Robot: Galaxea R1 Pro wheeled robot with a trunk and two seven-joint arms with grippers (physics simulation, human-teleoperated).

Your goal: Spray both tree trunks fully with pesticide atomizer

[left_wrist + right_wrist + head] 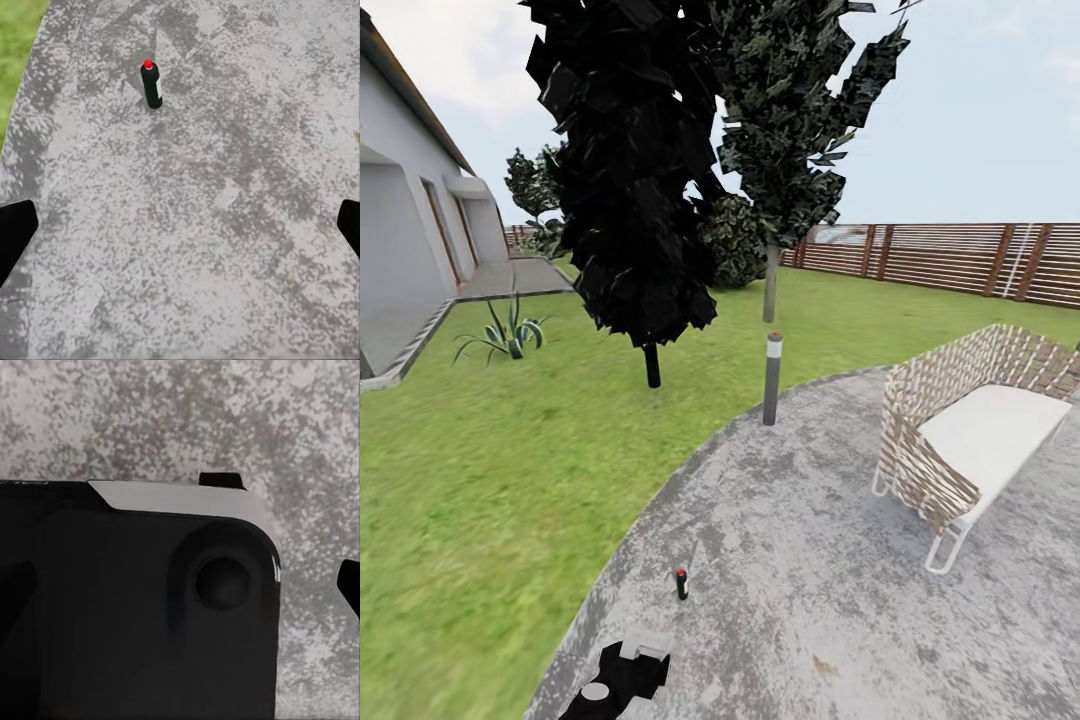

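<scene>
The pesticide atomizer (681, 583), a small dark bottle with a red cap, stands upright on the grey speckled paving. In the left wrist view the atomizer (151, 85) lies well ahead of my left gripper (180, 229), which is open with its fingertips (15, 232) far apart and nothing between them. My left arm (625, 675) shows at the bottom edge of the head view. Two trees stand on the lawn beyond: a near one with a dark crown (630, 170) and dark trunk (651, 365), and a farther one with a grey trunk (770, 285). My right gripper (184, 589) is open over a black robot part (135, 615).
A grey bollard lamp (771, 380) stands at the paving's edge between me and the trees. A woven sofa (970, 435) with a white cushion sits at the right. A white house (410, 230) stands at the left, and a brown slat fence (960, 255) runs along the back right.
</scene>
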